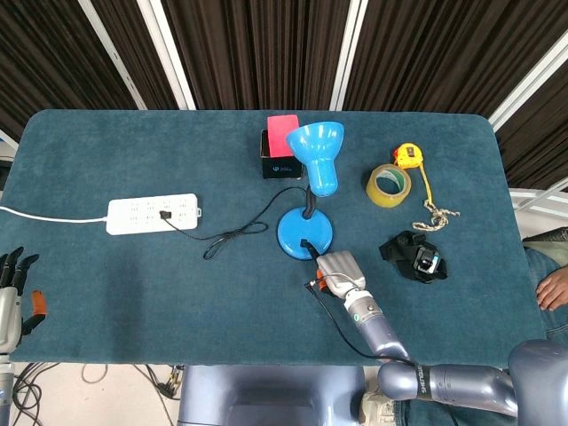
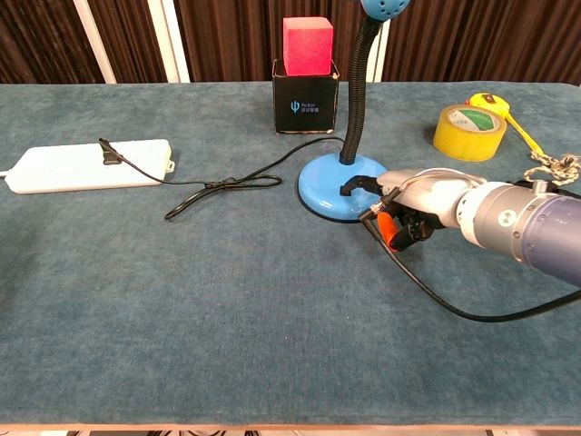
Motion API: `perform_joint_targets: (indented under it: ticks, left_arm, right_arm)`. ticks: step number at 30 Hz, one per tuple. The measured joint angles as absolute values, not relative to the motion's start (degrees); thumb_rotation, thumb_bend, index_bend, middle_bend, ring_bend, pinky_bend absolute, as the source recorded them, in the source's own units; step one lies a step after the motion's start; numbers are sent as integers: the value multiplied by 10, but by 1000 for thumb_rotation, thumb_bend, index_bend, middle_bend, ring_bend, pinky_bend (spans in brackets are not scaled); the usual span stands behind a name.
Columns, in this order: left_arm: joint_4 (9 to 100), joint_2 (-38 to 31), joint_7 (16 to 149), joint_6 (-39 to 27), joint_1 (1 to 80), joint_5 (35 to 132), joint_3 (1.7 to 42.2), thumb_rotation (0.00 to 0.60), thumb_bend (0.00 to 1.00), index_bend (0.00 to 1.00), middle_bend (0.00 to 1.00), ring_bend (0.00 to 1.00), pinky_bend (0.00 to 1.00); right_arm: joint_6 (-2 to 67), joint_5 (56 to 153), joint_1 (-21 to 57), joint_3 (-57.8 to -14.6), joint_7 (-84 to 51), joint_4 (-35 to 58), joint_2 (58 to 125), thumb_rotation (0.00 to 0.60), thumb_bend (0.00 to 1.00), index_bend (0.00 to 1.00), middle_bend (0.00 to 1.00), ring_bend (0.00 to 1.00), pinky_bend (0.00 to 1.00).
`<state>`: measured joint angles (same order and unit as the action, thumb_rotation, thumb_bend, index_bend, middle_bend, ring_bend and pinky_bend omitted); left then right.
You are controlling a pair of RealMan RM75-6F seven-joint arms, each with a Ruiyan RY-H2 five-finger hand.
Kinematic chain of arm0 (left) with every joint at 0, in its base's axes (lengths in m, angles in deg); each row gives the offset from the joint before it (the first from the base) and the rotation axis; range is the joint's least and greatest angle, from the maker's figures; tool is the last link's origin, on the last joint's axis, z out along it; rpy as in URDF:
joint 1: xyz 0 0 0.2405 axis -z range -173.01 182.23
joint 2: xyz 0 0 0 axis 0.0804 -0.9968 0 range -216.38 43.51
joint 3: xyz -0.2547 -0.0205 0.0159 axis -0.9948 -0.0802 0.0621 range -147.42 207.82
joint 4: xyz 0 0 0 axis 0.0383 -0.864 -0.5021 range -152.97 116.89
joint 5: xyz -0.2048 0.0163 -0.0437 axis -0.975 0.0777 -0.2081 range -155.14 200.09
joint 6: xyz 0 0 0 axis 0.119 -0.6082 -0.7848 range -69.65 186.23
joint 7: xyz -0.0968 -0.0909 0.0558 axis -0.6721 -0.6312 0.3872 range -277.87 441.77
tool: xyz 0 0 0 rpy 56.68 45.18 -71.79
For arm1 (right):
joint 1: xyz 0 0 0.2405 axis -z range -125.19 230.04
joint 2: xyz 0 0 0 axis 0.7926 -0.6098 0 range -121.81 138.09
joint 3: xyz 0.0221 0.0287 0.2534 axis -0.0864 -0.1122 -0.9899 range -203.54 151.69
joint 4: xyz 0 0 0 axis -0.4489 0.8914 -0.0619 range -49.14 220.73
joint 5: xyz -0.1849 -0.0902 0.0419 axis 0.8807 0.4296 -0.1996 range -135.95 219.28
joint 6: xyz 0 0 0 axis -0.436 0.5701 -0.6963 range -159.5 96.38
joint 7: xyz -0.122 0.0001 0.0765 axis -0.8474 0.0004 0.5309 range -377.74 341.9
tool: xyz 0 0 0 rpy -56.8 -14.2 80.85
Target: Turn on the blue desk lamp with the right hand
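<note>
The blue desk lamp stands mid-table, its round base (image 1: 304, 235) (image 2: 327, 193) under a black gooseneck and a blue shade (image 1: 317, 153). No glow shows from the shade. My right hand (image 1: 340, 271) (image 2: 422, 205) lies just right of the base, at its near side. Most of its fingers are curled in, and one dark fingertip (image 2: 352, 185) reaches onto the base where the small black switch sits, covering it. My left hand (image 1: 11, 297) hangs off the table's near left corner, fingers apart and holding nothing.
The lamp's cord (image 1: 235, 232) runs left to a white power strip (image 1: 153, 214) (image 2: 88, 164). Behind the lamp a black box holds a red block (image 1: 282, 149). A yellow tape roll (image 1: 389, 185), a tape measure (image 1: 408, 156) and a black strapped device (image 1: 414, 256) lie to the right.
</note>
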<state>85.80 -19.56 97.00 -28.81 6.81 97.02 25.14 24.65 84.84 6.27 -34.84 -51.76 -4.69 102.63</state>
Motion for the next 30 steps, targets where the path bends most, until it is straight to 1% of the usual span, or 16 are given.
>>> perform_joint_targets:
  ticks: [14,30]
  left_arm:
    - [858,-196,971,-289,68,970,251,600,637,145,23,0,0]
    - [858,-198,967,-289,68,968,250,600,637,145,23,0,0]
  right_arm:
    - [248,836,56,-343,-526,-48,1029,600,846,0,702,759,1000]
    - [239,836,49,-323,-540,-33,1046,600,846,21,702,759,1000]
